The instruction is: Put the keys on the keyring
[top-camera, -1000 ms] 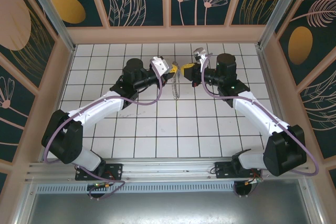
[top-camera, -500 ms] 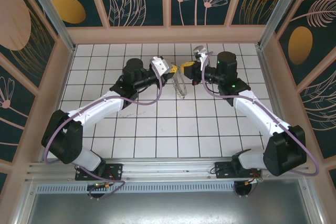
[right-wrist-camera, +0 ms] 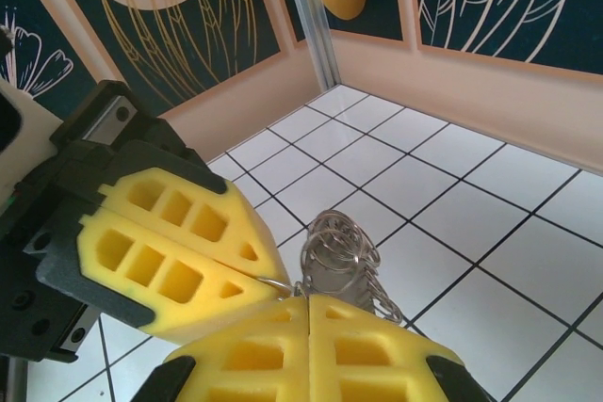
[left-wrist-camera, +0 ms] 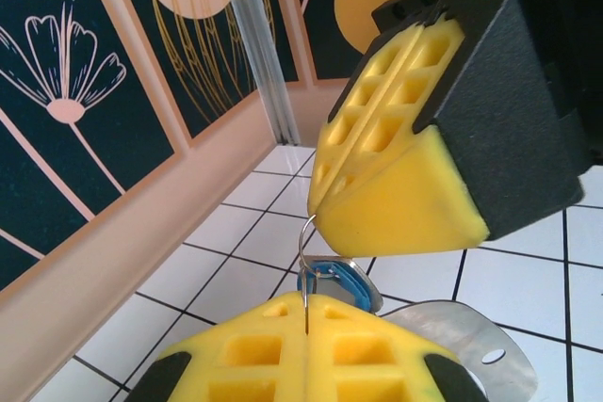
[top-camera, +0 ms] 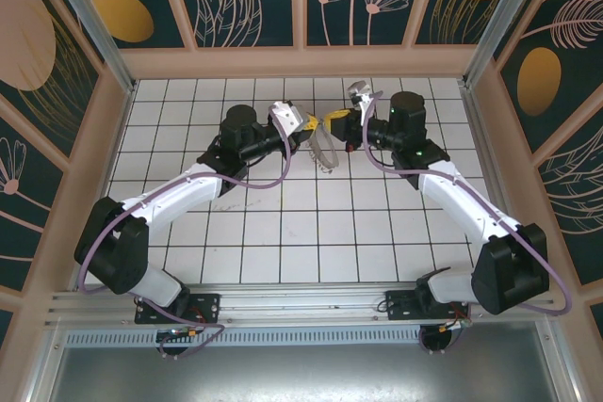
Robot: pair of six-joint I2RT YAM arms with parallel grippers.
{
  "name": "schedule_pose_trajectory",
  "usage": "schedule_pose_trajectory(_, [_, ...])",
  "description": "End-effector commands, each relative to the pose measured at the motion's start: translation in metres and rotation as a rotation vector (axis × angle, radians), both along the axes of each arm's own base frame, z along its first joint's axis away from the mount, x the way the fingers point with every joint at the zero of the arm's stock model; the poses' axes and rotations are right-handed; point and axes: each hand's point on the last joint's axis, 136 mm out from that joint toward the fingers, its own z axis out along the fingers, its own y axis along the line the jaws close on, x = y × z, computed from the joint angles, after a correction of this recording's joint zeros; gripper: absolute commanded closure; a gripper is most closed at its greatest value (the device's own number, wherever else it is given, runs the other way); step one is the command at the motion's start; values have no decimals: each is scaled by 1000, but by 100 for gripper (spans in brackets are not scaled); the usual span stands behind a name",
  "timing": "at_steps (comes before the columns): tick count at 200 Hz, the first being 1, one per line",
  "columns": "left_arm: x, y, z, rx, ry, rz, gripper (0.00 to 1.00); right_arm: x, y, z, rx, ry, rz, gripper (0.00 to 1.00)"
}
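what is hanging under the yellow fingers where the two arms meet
A thin wire ring spans the shut left fingers and right fingers. Below it hang a blue-headed key and a coiled metal chain. The ring's pinched parts are hidden inside the foam.

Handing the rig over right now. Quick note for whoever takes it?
Left gripper: shut on the keyring wire.
Right gripper: shut on the same wire, tip to tip with the left, above the table.
Keys: a blue-headed one hangs by the wire; a chain dangles below.
Done: both things lifted.
Left: cannot tell if the key is threaded; check, then finish.
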Motion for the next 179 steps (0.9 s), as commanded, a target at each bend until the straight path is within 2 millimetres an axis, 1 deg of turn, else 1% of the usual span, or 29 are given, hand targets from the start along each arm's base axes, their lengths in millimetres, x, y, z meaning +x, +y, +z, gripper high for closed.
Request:
schedule_pose_trajectory(1, [-16,1,33,-78,-70,-42,100,7,-12,7,40,-21,-30,100])
schedule_pose_trajectory(31, [-20,2,40,-112,-73,-52,100,4,-12,4,45,-7,-18,100])
schedule_pose_trajectory(65, [-23,3,47,-151,-72,-61,100,-3,-9,6,56,-2,26,100])
schedule_pose_trajectory(78, [-25,2,50,-169,-72,-68,100,-5,-8,3,56,9,43,100])
schedule_pose_trajectory(125, [-31,4,73,-276,-73,-93,100,-11,-5,-3,59,37,85,100])
schedule_pose_trajectory(127, [-32,4,65,-269,-57,-94,100,-11,-5,-3,59,38,86,100])
schedule_pose_trajectory(131, [-32,4,64,-275,-48,-98,100,-11,-5,-4,59,40,86,100])
schedule_pose_trajectory(179, [-38,3,72,-360,-7,-143,100,-12,-7,-3,77,43,98,100])
